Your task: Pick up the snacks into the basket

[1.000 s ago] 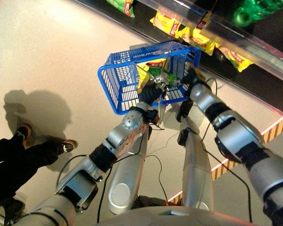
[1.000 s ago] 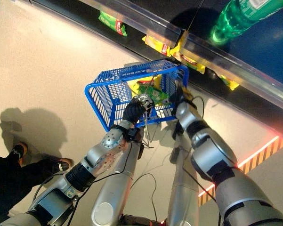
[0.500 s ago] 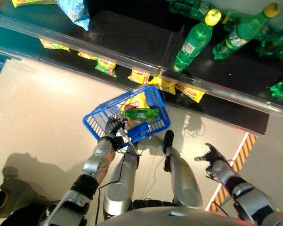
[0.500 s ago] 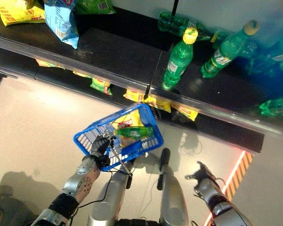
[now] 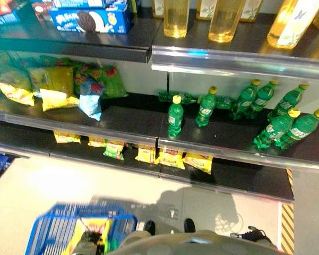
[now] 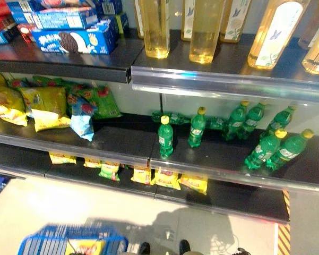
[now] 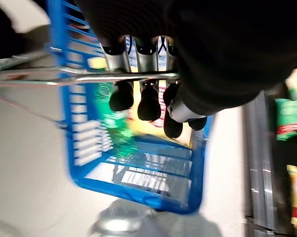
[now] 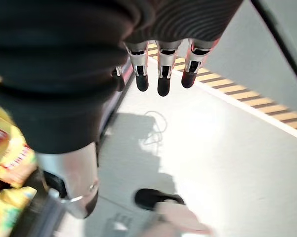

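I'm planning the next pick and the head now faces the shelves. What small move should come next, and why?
Probably raise the free right hand toward the snack bags on the middle shelf. Its fingers hang relaxed and hold nothing, while the left hand is curled round the handle of the blue basket, which already holds snacks.
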Tool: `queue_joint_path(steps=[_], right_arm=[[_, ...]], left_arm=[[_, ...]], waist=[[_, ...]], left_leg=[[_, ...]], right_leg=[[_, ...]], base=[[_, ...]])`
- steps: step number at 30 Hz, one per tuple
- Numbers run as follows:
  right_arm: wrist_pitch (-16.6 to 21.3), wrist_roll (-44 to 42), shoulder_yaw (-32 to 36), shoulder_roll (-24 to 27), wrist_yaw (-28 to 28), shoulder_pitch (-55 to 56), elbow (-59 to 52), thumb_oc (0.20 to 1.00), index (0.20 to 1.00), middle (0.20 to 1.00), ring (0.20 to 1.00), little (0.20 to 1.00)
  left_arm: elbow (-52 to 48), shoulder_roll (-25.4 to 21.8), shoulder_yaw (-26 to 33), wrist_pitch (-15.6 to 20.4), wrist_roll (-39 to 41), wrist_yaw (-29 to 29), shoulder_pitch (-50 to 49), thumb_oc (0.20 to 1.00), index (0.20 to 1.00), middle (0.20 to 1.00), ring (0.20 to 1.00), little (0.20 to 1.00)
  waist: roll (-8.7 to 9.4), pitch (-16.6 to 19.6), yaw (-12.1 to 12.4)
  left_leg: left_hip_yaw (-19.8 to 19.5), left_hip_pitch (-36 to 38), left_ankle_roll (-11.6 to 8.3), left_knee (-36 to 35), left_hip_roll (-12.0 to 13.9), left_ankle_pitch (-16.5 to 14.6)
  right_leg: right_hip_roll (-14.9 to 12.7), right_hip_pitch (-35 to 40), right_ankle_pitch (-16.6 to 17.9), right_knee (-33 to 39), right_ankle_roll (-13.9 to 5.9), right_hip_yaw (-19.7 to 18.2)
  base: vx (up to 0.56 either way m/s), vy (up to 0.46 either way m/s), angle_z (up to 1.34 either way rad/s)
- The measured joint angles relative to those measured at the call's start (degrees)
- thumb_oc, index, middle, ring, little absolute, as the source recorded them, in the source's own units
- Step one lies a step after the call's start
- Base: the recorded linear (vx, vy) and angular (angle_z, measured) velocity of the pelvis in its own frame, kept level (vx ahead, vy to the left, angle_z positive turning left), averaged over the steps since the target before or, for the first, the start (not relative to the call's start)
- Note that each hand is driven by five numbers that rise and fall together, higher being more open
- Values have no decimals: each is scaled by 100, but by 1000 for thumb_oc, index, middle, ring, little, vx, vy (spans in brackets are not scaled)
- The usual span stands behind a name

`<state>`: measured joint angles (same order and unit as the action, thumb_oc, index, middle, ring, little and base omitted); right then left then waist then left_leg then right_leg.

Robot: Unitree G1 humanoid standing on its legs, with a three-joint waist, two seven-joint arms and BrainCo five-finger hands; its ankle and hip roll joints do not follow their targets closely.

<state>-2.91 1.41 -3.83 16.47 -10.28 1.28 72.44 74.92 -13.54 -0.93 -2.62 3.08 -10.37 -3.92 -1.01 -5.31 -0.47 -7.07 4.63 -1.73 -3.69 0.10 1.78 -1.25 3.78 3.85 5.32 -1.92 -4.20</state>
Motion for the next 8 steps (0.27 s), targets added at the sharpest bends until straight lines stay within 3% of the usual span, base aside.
queue_joint_path(steps=[4,8], right_arm=[[-8,11,-8,-6,2,-127,60,1000,1000,1000,1000,1000],[-39,31,-66,-7,12,-216,100,1000,1000,1000,1000,1000]], left_arm=[[47,-58,-7,-174,20,58,-346,200,200,200,200,200],[31,-48,-6,-244,277,112,-372,200,200,200,200,200]], waist=[[174,131,22],[219,152,59]], left_leg=[[91,82,-39,-128,45,18],[238,69,-22,-140,62,5]], right_leg=[[77,-16,-21,-3,-8,-123],[79,-124,4,-46,-17,-226]], base=[[25,-28,-9],[4,-22,-19]])
